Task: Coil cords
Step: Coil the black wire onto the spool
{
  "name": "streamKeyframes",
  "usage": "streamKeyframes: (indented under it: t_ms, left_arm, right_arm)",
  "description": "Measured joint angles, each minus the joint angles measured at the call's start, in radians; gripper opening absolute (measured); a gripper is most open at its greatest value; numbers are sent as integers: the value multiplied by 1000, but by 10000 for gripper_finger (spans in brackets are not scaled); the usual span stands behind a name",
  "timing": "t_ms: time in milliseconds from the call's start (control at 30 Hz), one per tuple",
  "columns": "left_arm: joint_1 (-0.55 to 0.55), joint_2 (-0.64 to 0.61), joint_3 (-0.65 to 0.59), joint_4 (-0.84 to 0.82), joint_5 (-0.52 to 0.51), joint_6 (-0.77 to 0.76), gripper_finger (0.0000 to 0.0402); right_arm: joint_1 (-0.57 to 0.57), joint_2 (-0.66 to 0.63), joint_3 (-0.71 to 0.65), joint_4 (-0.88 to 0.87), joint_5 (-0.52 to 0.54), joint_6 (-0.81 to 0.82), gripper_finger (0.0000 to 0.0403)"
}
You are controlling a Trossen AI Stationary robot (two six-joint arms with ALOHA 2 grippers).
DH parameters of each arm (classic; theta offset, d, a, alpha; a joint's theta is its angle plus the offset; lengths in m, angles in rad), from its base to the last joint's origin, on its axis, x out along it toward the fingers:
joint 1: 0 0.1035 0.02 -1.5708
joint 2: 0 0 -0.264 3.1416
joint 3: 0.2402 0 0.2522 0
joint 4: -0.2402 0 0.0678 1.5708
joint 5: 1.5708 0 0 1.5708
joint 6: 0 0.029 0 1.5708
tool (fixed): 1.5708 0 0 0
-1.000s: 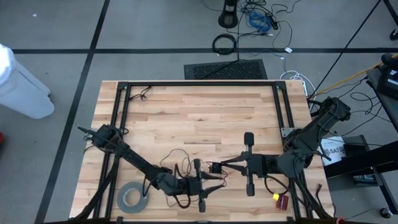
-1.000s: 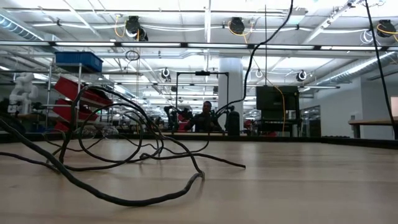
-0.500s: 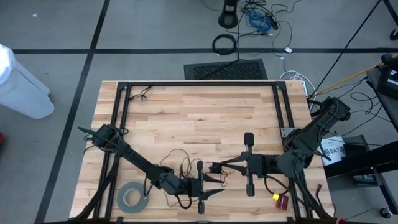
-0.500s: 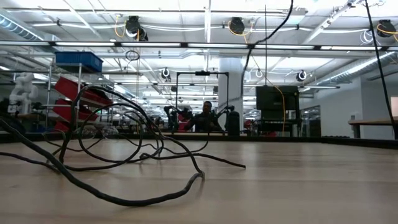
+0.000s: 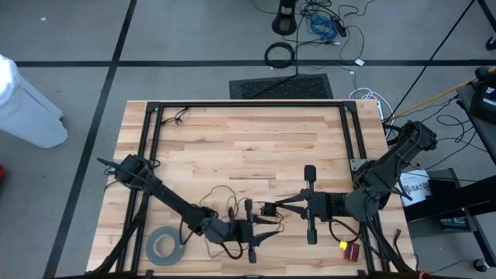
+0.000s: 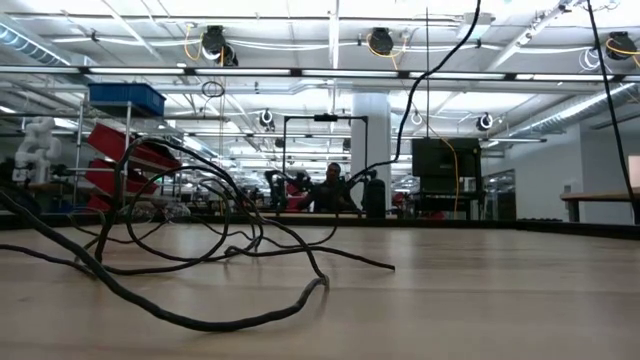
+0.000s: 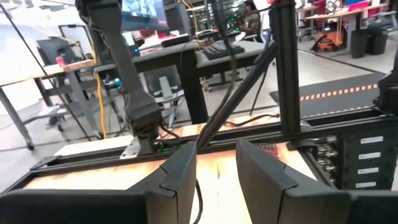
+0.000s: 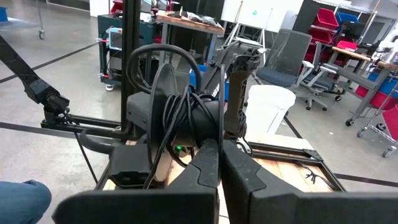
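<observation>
The table (image 5: 248,139) is pale, streaky butcher-block wood with a black frame (image 5: 151,132). The tape roll (image 5: 165,246) is grey. Both arms are black. A small object (image 5: 349,249) looks red and yellow, possibly a connector.

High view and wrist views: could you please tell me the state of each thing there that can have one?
left end effector, open, fingers apart.
right end effector, shut.
thin wire, loose and sprawled, not coiled.
tape roll, lying flat.
</observation>
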Motion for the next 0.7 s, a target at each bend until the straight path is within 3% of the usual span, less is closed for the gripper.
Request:
streamKeyframes:
  t_ms: [700]
  left_arm:
    - [30,41,0,-6,0,-5,112]
  right_arm:
    - [0,0,0,-2,0,-1,0]
